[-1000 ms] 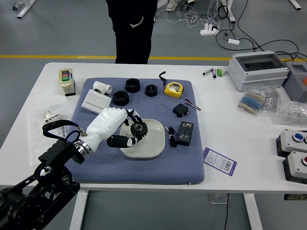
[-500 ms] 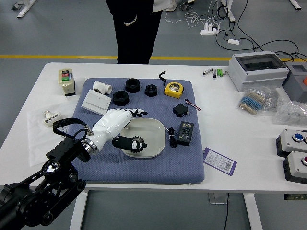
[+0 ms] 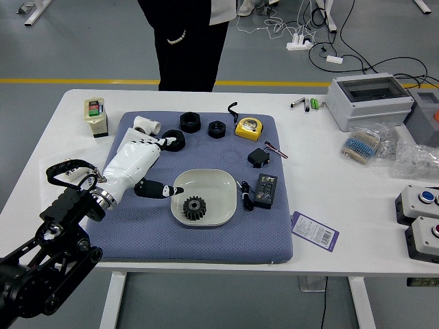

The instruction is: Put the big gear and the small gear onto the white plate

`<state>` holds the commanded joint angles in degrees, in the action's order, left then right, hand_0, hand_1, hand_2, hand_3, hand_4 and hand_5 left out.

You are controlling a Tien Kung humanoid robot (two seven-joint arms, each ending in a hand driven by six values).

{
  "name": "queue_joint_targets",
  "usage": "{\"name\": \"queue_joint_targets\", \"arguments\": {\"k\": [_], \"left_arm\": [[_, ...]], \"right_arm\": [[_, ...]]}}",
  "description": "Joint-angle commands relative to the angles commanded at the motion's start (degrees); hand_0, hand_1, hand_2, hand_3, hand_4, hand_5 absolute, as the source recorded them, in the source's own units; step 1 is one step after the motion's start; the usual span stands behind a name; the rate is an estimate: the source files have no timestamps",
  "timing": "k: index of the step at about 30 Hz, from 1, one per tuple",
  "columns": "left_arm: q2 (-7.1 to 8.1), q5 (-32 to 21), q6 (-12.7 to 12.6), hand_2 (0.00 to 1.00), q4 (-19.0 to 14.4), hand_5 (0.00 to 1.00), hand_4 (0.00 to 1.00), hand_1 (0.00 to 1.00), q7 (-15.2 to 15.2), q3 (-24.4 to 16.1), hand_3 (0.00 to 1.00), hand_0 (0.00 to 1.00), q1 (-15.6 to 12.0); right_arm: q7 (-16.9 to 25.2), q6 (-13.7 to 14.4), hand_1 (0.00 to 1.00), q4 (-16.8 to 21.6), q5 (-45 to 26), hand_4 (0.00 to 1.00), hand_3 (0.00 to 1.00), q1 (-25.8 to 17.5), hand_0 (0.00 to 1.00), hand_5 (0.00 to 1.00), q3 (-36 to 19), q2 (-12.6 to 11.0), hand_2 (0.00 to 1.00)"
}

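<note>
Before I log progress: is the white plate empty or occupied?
Occupied: the white plate has one black gear lying inside its rim.

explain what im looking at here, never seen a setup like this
You are looking forward and down from a camera high on a humanoid robot's side of a white table. The black arm reaching in from the left is the robot's left one. Its left hand, white with black fingers, is open and holds nothing; the thumb reaches the edge of the white plate. On that plate lies a dark gear, the only one I can make out there. Around it, the blue-grey mat carries black round parts, a yellow tape measure and more. A person stands at the far side.
</note>
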<state>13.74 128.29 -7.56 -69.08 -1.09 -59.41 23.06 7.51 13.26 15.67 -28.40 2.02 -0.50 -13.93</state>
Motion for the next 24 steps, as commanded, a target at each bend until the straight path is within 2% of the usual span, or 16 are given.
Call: {"name": "queue_joint_targets", "arguments": {"k": [4,5,10,11,16,17,22,23,24], "left_arm": [[0.63,1.71,3.58,0.79,2.55,0.177,0.944,0.724,-3.75,-0.99,0.838,0.639,-0.05],[0.68,1.71,3.84,0.76,2.98,0.128,0.899,0.697,-4.06,-1.15,0.797,0.601,-0.11],[0.33,1.71,3.35,0.76,5.01,0.128,0.899,0.697,-3.95,-1.43,0.797,0.601,-0.2],[0.2,1.71,3.16,0.728,5.36,0.117,0.878,0.659,-3.88,-1.38,0.744,0.545,-0.13],[-0.16,1.71,2.46,0.728,5.91,0.117,0.878,0.659,-3.65,-1.37,0.744,0.545,0.01],[-0.18,1.68,2.36,0.606,5.9,0.107,0.801,0.605,-3.6,-1.36,0.662,0.48,0.02],[-0.32,0.83,1.05,0.606,5.93,0.107,0.801,0.605,-3.07,-1.19,0.662,0.48,0.29],[-0.34,0.79,1.02,0.545,5.96,0.08,0.707,0.513,-3.06,-1.19,0.595,0.425,0.32],[-0.39,0.69,1.06,0.545,6.12,0.08,0.707,0.513,-3.07,-1.19,0.595,0.425,0.41]], "right_arm": [[-0.13,0.03,0.626,0.02,0.28,0.728,0.538,-0.17,0.606,0.7,-0.05,-0.02,0.724],[-0.14,0.04,0.626,0.02,0.32,0.728,0.538,-0.19,0.606,0.699,-0.06,-0.02,0.724],[-0.13,0.07,0.626,0.03,0.36,0.728,0.538,-0.27,0.606,0.699,-0.11,0.01,0.724],[-0.13,0.07,0.626,0.04,0.42,0.728,0.538,-0.28,0.606,0.7,-0.12,0.0,0.724],[-0.06,0.04,0.626,0.06,0.29,0.728,0.538,-0.23,0.606,0.7,-0.04,-0.01,0.724],[-0.05,0.03,0.626,0.06,0.25,0.729,0.538,-0.22,0.606,0.699,-0.03,-0.01,0.724],[0.0,0.0,0.626,0.06,0.02,0.729,0.538,-0.13,0.606,0.699,0.01,-0.03,0.724],[0.0,-0.01,0.625,0.06,0.02,0.729,0.538,-0.12,0.608,0.699,0.01,-0.04,0.724],[0.01,0.0,0.625,0.05,-0.01,0.729,0.538,-0.07,0.608,0.699,0.0,-0.04,0.724]]}}
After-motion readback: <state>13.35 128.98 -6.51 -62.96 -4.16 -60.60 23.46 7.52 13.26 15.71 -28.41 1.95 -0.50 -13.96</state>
